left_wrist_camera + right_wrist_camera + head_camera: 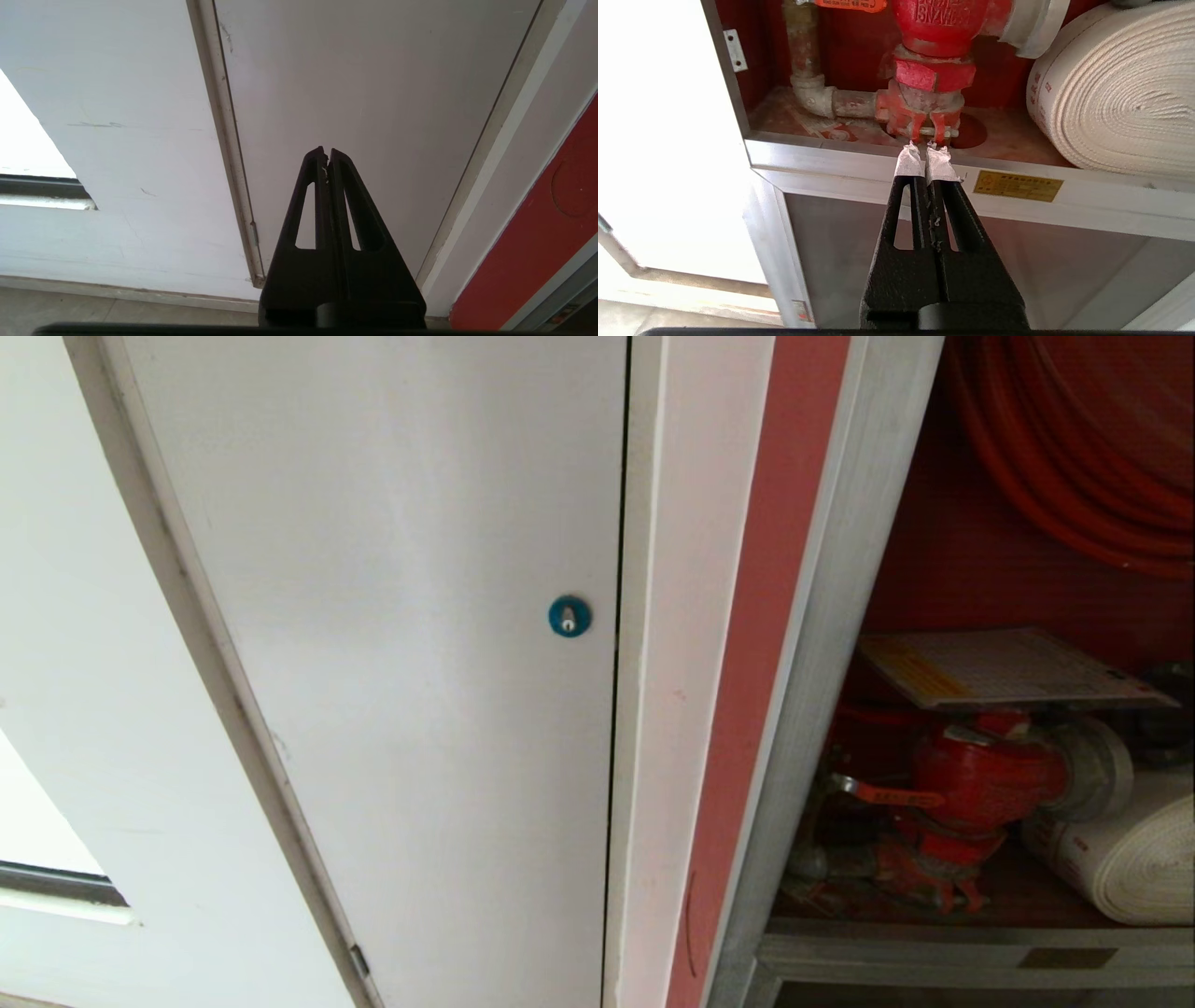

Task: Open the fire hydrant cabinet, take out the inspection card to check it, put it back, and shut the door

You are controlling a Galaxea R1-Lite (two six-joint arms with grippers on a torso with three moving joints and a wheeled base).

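Fire hydrant cabinet: right of scene, standing open, red interior exposed; its glazed door out of view. Left to right: plain white door with blue lock, faced by the left gripper, pressed closed and empty; inspection card lying flat atop red valve; white rolled hose. Right gripper, tape-tipped, closed, empty, low before the sill. Step judged: card retrieval. Next: spread fingers, rise to card edge.

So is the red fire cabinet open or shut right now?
Open. The fire hydrant cabinet shows its red inside with no glass in front: the red valve, white rolled hose and inspection card are in plain view.
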